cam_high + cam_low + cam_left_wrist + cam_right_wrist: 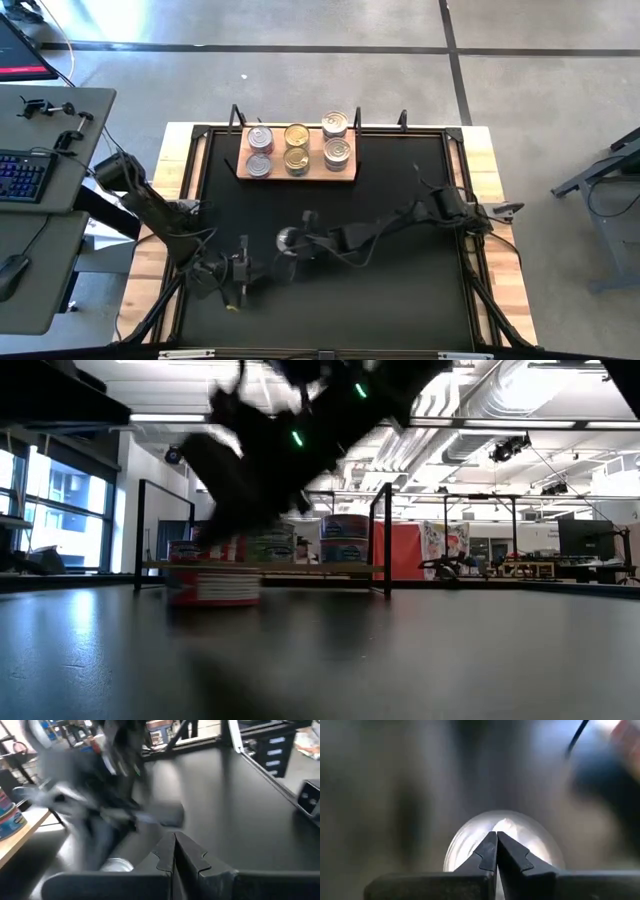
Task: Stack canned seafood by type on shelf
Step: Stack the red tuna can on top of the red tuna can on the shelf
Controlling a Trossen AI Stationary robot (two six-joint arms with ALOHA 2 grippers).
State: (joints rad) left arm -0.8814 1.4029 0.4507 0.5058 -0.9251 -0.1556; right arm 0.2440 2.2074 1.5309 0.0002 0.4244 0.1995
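Note:
The light wooden shelf [310, 177] lies at the far middle of the black mat and bears several tins of canned seafood [296, 160], silver and gold lidded. One loose tin [287, 240] with a silver lid [530, 845] and a red and white side [213, 586] stands on the mat near the middle. My right gripper [302, 241], shut [496, 834], reaches in from the table's right, its tips at this tin. My left gripper [243, 256], shut [175, 836], hangs over the near left of the mat, apart from the tin [117, 866]. My right gripper points its shut fingertips [487, 845], slanting down from the table's right, at the loose tin's lid [470, 840]. Motion blur hides whether they touch it. The tin stands upright on the mat.
Wooden table strips [495, 200] border the mat [400, 290] left and right. Black upright posts [385, 540] stand by the shelf at the far edge. A desk with a keyboard [20, 175] stands beyond the table's left side. Bare mat lies to the near right.

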